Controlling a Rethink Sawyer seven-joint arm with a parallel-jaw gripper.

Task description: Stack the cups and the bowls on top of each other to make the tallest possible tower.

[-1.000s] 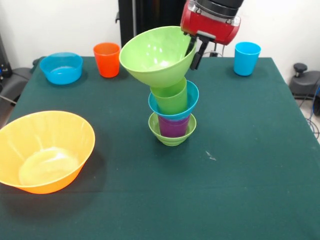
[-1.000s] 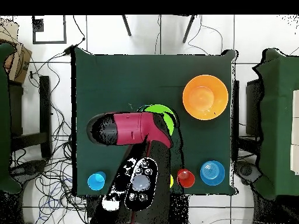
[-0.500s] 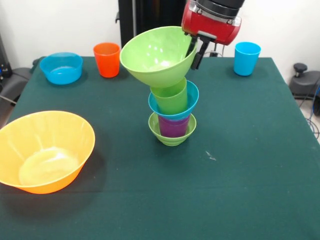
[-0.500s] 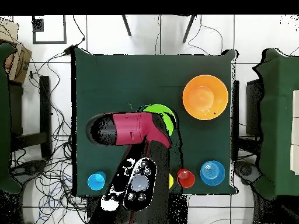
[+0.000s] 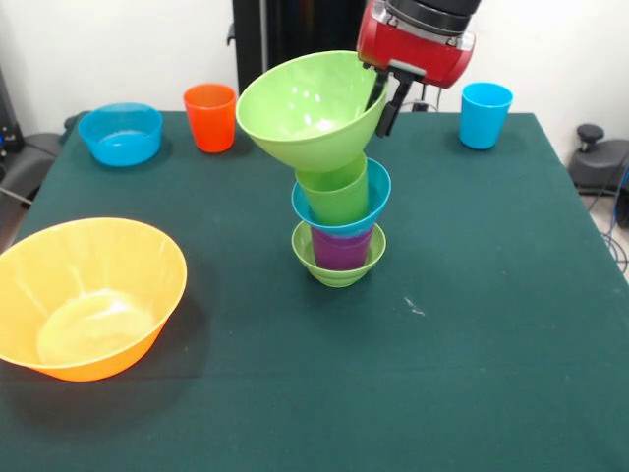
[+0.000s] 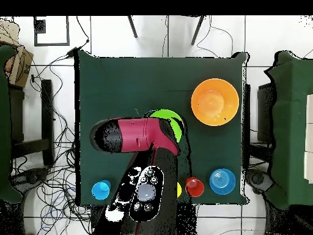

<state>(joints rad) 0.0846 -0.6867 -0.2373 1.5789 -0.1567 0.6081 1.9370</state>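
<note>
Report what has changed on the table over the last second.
Almost nothing. The gripper keeps its pinch on the rim of the medium green bowl, which stays tilted on top of the tower; the arm may have crept slightly. The orange bowl and loose cups have not moved.

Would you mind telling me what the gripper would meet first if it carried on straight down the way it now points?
The gripper already grips the rim of the medium green bowl. Straight down, that bowl would press onto the green cup topping the tower; depth is uncertain.
</note>
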